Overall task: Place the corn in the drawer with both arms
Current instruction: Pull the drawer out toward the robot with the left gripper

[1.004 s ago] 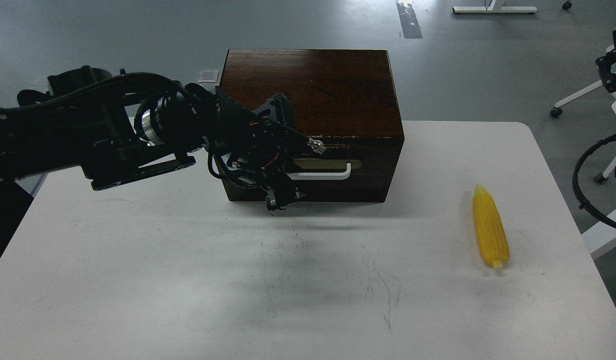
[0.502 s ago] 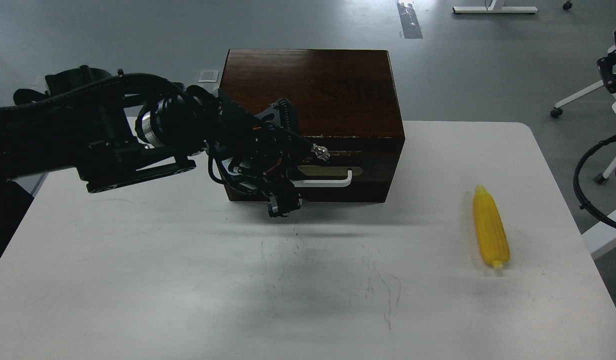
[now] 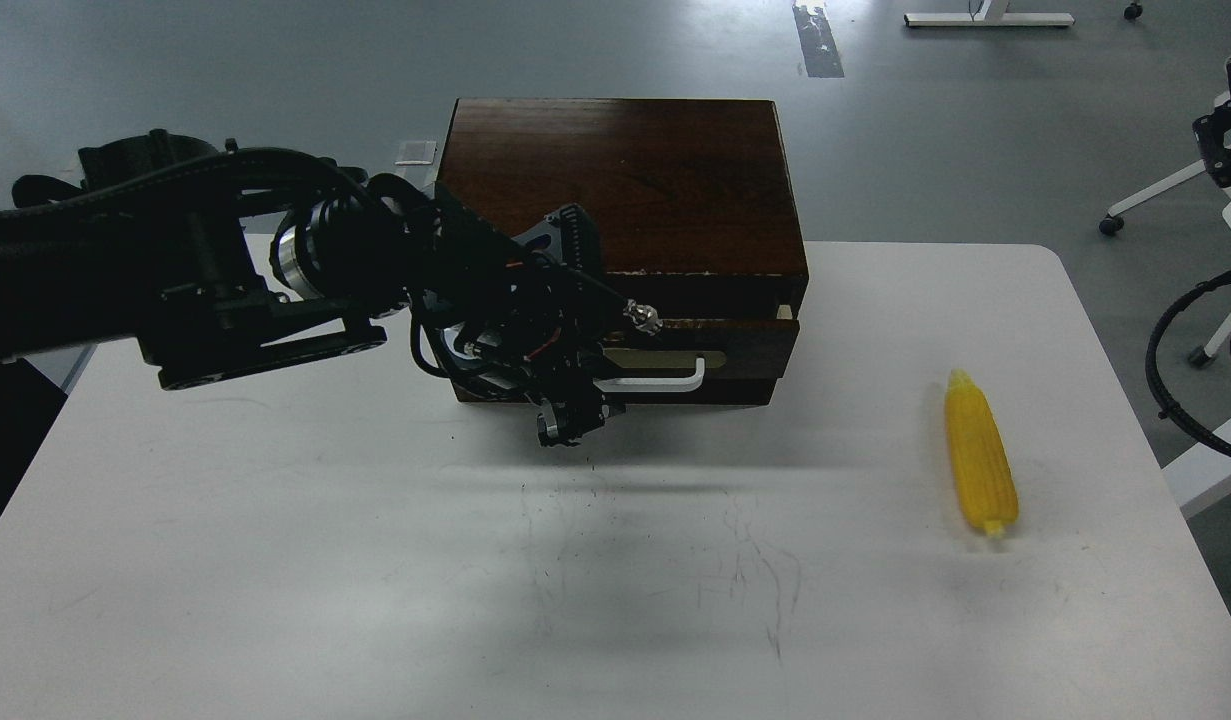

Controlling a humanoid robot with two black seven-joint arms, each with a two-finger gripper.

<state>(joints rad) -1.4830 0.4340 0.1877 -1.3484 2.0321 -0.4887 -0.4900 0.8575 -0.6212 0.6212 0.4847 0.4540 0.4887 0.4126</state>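
Head view: left arm (image 3: 205, 290) reaches rightward, jaws pinching the drawer (image 3: 720, 345) handle (image 3: 655, 380); corn (image 3: 980, 455) well apart.

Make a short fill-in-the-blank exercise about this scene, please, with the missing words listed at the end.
1. The corn lies on the white ____, to the right of the wooden box.
2. The left end effector is at the white ____ of the drawer.
3. The drawer front stands slightly ____ of the box.
4. The colour of the corn is ____.

Missing words: table; handle; out; yellow
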